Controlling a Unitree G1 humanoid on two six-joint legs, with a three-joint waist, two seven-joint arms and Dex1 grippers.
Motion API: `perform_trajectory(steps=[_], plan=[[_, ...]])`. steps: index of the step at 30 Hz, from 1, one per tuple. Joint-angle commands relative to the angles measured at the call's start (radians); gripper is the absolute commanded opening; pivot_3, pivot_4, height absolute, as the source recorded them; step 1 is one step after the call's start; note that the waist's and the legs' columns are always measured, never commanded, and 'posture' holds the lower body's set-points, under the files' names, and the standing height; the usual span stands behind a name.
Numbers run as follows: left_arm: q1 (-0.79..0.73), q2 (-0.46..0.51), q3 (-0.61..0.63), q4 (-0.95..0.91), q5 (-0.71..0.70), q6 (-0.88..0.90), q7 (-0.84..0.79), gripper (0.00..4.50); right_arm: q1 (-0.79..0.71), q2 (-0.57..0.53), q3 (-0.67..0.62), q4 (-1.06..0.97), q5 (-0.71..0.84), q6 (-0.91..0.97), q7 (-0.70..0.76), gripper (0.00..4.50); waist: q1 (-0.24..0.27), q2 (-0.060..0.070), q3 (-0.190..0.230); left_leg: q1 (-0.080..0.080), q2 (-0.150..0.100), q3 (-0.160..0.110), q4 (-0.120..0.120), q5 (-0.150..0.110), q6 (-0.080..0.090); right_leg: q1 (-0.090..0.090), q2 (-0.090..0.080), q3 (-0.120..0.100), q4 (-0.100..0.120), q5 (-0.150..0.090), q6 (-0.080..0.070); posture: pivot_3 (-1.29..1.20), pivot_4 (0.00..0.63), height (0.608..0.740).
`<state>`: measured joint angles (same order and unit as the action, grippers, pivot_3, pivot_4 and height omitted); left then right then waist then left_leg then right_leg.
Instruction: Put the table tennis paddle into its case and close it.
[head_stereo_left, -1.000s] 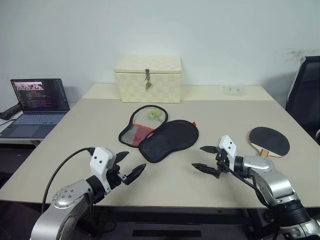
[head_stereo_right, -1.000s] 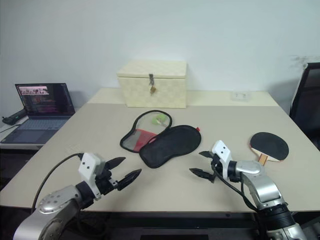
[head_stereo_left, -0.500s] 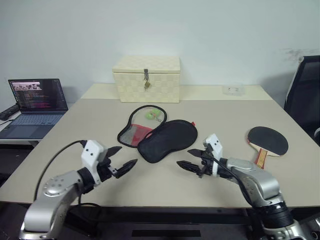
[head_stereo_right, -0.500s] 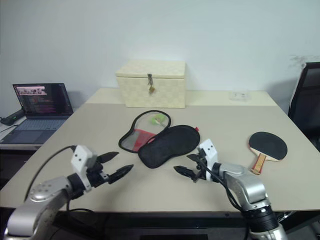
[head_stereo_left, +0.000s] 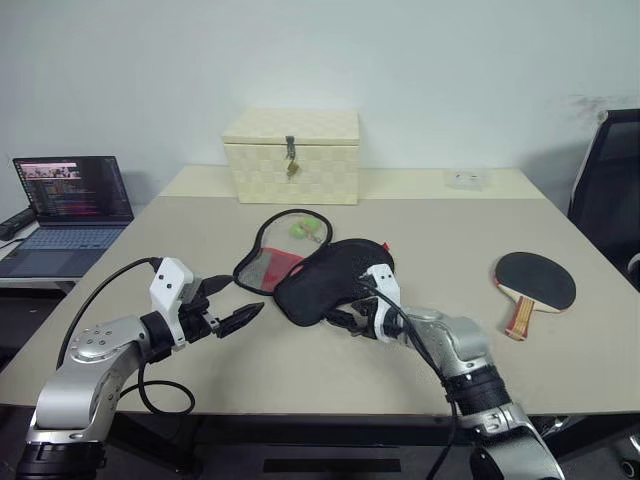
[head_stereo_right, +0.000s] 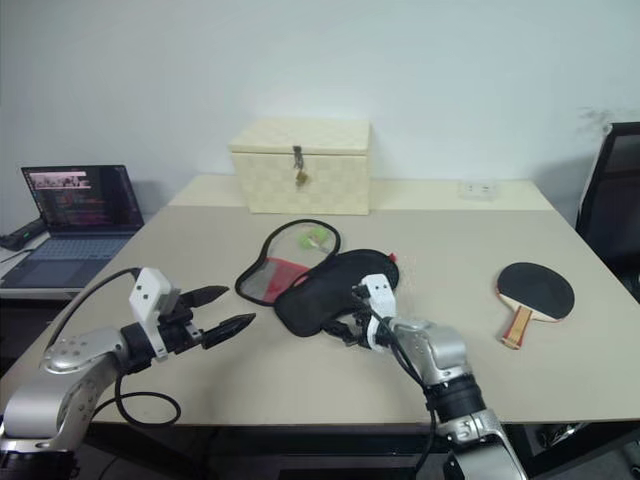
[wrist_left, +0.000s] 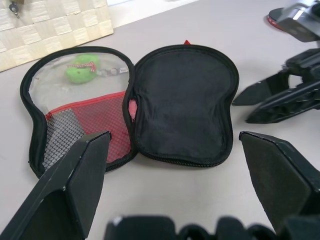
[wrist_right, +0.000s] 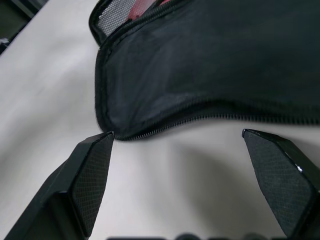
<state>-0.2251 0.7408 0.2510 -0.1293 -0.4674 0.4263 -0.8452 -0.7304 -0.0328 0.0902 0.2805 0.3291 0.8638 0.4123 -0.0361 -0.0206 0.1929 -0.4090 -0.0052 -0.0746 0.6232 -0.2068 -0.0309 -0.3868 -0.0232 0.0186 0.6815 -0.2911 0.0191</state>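
Paddle lies flat on the table well off to the robot's right, black face up, handle pointing toward the near edge, with nothing touching it. Case sits at the middle of the table, unzipped and folded open: one half shows the red panel, mesh pocket and green ball tag, the other half lies black side up beside it.

Right gripper hovers at the near edge of the black half, fingers spread wide with the zipper edge just ahead of them; it grips nothing. Left gripper hangs above the table to the left of the case, near but apart from it, fingers likewise spread and empty.

By the look of it, the step in hand is getting hold of the open case, before the paddle is fetched. The next move calls for the right fingers to close on the thin fabric rim without pushing the pouch away, since soft cloth will slide and buckle. A cream box stands behind and a laptop far left.
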Motion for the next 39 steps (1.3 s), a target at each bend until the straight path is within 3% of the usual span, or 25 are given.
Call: perform_trajectory(steps=[1, 8, 11, 22, 27, 31, 39], plan=[[0.004, 0.022, 0.024, -0.035, 0.0, -0.012, -0.003, 4.46, -0.068, 0.062, 0.012, 0.084, -0.02, -0.082, -0.001, 4.5, -0.003, 0.0, 0.0, 0.0, 0.001, 0.0, 0.0, 0.0, 0.0, 0.0, 0.001, 0.0, 0.0, 0.0, 0.0, 0.0, 0.15, 0.74], [0.018, 0.036, 0.038, -0.05, -0.003, -0.006, 0.002, 4.46, -0.175, 0.172, -0.072, 0.238, -0.004, -0.142, -0.055, 4.5, -0.005, 0.0, 0.0, -0.001, 0.001, 0.0, -0.001, 0.0, 0.0, -0.002, 0.001, 0.0, 0.0, 0.001, -0.001, 0.0, 0.15, 0.74], [0.018, 0.038, 0.038, -0.055, -0.005, -0.004, 0.004, 4.5, -0.179, 0.189, -0.097, 0.245, 0.012, -0.119, -0.075, 3.9, 0.002, 0.0, 0.0, -0.001, 0.0, -0.001, -0.001, 0.0, 0.0, -0.001, 0.001, -0.001, 0.0, 0.001, -0.001, 0.0, 0.15, 0.74], [0.0, 0.03, 0.012, -0.064, -0.003, -0.008, -0.004, 4.5, -0.097, 0.128, -0.12, 0.122, 0.066, 0.061, -0.056, 0.05, 0.002, 0.0, 0.0, -0.001, 0.001, -0.001, -0.003, 0.0, 0.0, -0.002, 0.001, -0.001, -0.001, 0.001, -0.002, 0.0, 0.15, 0.74], [-0.014, 0.02, -0.012, -0.086, -0.012, 0.002, -0.002, 4.5, -0.064, 0.04, -0.118, 0.03, 0.094, 0.166, -0.013, 0.05, 0.004, 0.0, 0.0, -0.001, 0.0, -0.001, -0.003, 0.0, 0.0, -0.002, 0.001, -0.001, -0.001, 0.001, -0.001, 0.0, 0.15, 0.74], [-0.029, 0.009, -0.037, -0.1, -0.016, 0.008, -0.004, 4.5, -0.051, -0.104, -0.084, -0.021, 0.103, 0.242, 0.072, 0.05, 0.005, 0.0, 0.0, -0.002, 0.0, -0.001, -0.003, 0.0, 0.0, -0.002, 0.001, -0.001, -0.001, 0.001, -0.001, 0.0, 0.15, 0.74], [-0.072, -0.025, -0.092, -0.075, 0.0, -0.005, -0.005, 4.5, -0.15, -0.393, 0.1, 0.183, -0.016, 0.114, 0.351, 0.05, 0.003, 0.0, 0.0, -0.002, 0.0, 0.003, -0.002, 0.0, 0.0, -0.001, 0.003, -0.001, -0.001, 0.001, -0.001, 0.0, 0.15, 0.74]])
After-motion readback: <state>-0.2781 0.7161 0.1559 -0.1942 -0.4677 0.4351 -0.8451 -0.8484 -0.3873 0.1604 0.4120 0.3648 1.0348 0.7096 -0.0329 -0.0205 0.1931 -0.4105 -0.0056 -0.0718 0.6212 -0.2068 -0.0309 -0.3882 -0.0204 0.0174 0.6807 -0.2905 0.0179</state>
